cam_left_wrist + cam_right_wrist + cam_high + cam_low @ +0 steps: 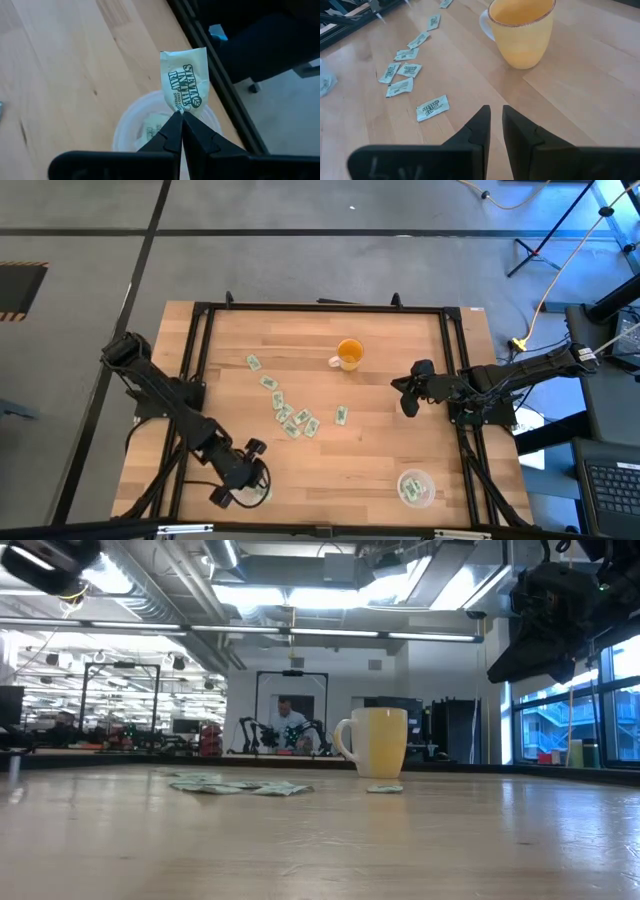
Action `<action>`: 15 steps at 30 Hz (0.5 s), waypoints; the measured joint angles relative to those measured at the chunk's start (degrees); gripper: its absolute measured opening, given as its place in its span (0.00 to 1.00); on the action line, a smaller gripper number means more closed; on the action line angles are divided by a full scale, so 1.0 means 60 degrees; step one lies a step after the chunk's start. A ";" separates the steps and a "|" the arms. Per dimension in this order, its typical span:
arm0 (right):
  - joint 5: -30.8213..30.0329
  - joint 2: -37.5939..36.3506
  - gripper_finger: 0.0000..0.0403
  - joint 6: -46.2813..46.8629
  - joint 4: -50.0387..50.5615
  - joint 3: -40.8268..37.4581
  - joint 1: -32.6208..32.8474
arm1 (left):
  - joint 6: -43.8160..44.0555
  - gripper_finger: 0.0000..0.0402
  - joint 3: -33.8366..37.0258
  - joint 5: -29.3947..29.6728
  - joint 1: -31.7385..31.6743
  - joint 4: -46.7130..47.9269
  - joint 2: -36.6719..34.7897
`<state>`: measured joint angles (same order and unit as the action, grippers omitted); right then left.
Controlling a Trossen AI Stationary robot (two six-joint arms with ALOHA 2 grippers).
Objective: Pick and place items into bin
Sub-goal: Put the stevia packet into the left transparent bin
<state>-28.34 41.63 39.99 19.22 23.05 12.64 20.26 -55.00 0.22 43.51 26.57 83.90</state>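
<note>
I find the left gripper's (181, 117) jaws pinched on the lower edge of one green-and-white packet (185, 82), which stands upright above a clear round bin (131, 131) at the table's (400, 450) near left edge. A second clear bin (415, 487) with packets sits near right. My right gripper (495, 120) hovers mid-table, jaws narrow and empty, just beside the yellow mug (521, 30). Loose packets (290, 418) lie scattered left of it.

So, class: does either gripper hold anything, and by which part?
The left gripper pinches a green-and-white packet by one short edge, above a clear bin. The right gripper holds nothing.
</note>
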 joint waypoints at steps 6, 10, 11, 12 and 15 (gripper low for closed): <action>0.0000 0.0000 0.13 0.0025 -0.0004 0.0000 0.0002 | 0.0502 0.01 0.0000 0.1149 0.0484 0.0560 0.0128; 0.0000 -0.0004 0.13 0.0175 -0.0011 0.0000 0.0002 | 0.0827 0.01 0.0004 0.1254 0.0572 0.0892 0.0425; 0.0001 -0.0004 0.13 0.0264 -0.0011 0.0000 0.0000 | 0.0920 0.01 0.0004 0.1236 0.0575 0.0885 0.0524; 0.0004 0.0000 0.13 0.0290 -0.0011 0.0000 0.0001 | 0.1002 0.01 0.0004 0.1194 0.0572 0.0904 0.0638; 0.0004 0.0000 0.13 0.0291 -0.0011 0.0000 0.0001 | 0.1009 0.01 0.0004 0.1009 0.0564 0.0968 0.0981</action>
<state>-28.32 41.63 41.74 19.16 23.05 12.65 26.31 -54.98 6.28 46.89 32.38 89.79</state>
